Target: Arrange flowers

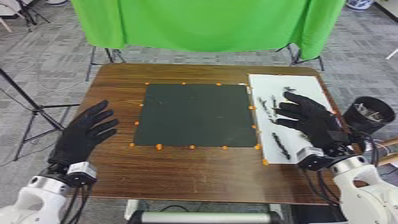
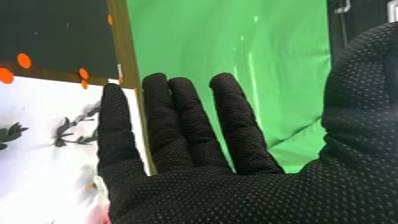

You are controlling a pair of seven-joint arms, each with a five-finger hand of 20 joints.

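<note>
Floor: grey carpet [image 1: 191, 57] all round, reaching well past the dark mat on every side.
Table: brown wood [image 1: 178, 182], running out beyond the dark mat's four edges.
Cloth: bright green [image 1: 209, 30], hanging past the mat's far edge.
Stand: a black tripod [image 1: 37, 108], standing on the floor off to the left of the mat.
Mat: a dark mat [image 1: 195, 115], flat on the table, roughly square.
Sheet: white [image 1: 306, 86], long and narrow, just beside the mat's right edge.
Bin: black [image 1: 359, 128], to the right of the mat, past the sheet; what is in it is too small to tell.
Left hand: black-gloved [image 1: 78, 139], left of the mat, open, fingers straight, holding nothing.
Right hand: black-gloved [image 1: 315, 123], right of the mat above the sheet, open, fingers straight and thumb apart, gripping nothing.
Sprigs: dark and leafy, lying on the sheet to the mat's right; one [image 1: 281, 146] is level with the mat's near part, others [image 1: 264, 106] farther up, partly behind the hand.
Markers: small orange dots [image 1: 159, 147], set along the mat's edges.
</note>
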